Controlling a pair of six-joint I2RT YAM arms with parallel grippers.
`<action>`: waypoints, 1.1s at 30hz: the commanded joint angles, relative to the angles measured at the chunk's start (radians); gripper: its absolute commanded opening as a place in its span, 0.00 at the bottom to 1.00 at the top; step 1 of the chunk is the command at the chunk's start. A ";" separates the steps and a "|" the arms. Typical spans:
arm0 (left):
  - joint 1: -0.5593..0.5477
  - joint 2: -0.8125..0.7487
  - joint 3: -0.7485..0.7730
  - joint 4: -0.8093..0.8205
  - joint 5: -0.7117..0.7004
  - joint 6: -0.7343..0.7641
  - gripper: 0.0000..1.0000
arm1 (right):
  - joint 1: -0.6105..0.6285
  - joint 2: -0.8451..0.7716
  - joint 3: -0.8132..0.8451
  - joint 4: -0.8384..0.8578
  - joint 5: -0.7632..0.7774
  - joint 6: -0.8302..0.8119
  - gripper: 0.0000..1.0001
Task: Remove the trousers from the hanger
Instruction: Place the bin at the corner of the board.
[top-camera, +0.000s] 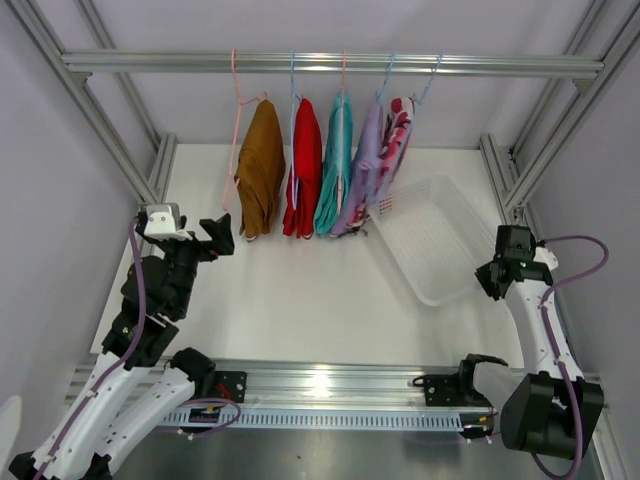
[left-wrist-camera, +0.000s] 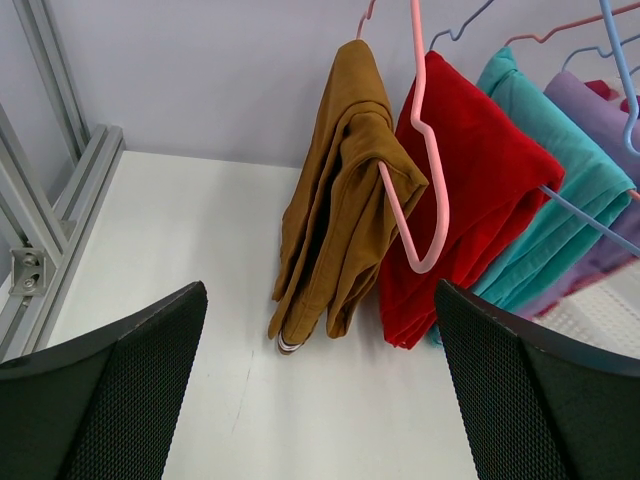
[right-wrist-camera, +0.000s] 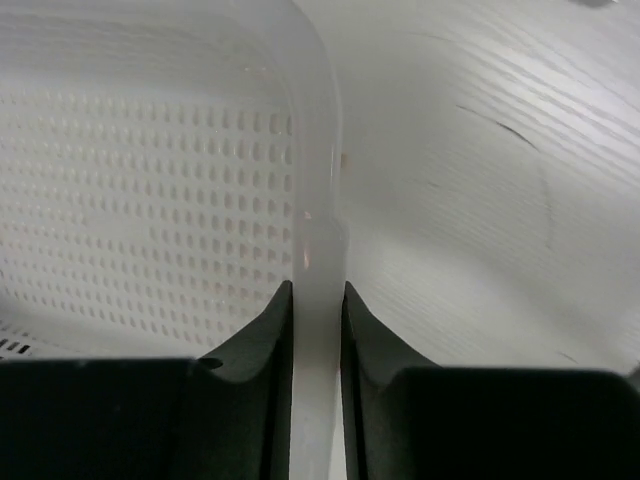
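Five pairs of trousers hang on wire hangers from the top rail (top-camera: 330, 64): mustard-brown (top-camera: 261, 168), red (top-camera: 304, 165), teal (top-camera: 335, 160), lilac (top-camera: 362, 165) and pink camouflage (top-camera: 399, 135). In the left wrist view the mustard-brown pair (left-wrist-camera: 340, 200) is draped over a pink hanger (left-wrist-camera: 420, 180), with red (left-wrist-camera: 470, 180), teal (left-wrist-camera: 540, 190) and lilac (left-wrist-camera: 600, 115) to its right. My left gripper (top-camera: 215, 236) is open and empty, short of the mustard-brown pair; its fingers (left-wrist-camera: 130, 390) are wide apart. My right gripper (top-camera: 492, 275) is shut on the rim (right-wrist-camera: 316, 220) of a white basket.
The white perforated basket (top-camera: 430, 235) lies tilted at the right, its far corner under the pink camouflage pair. Aluminium frame posts (top-camera: 160, 165) stand at both back corners. White table (top-camera: 300, 290) spreads in front of the trousers.
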 joint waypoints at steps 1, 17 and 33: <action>-0.008 0.002 0.027 0.018 0.020 0.007 0.99 | 0.027 0.006 -0.002 0.142 -0.068 -0.157 0.16; -0.009 0.002 0.027 0.016 0.033 0.008 0.99 | 0.030 -0.101 0.067 0.070 -0.091 -0.243 0.61; -0.013 0.002 0.027 0.016 0.042 0.013 0.99 | 0.070 -0.022 -0.063 0.172 -0.186 -0.188 0.38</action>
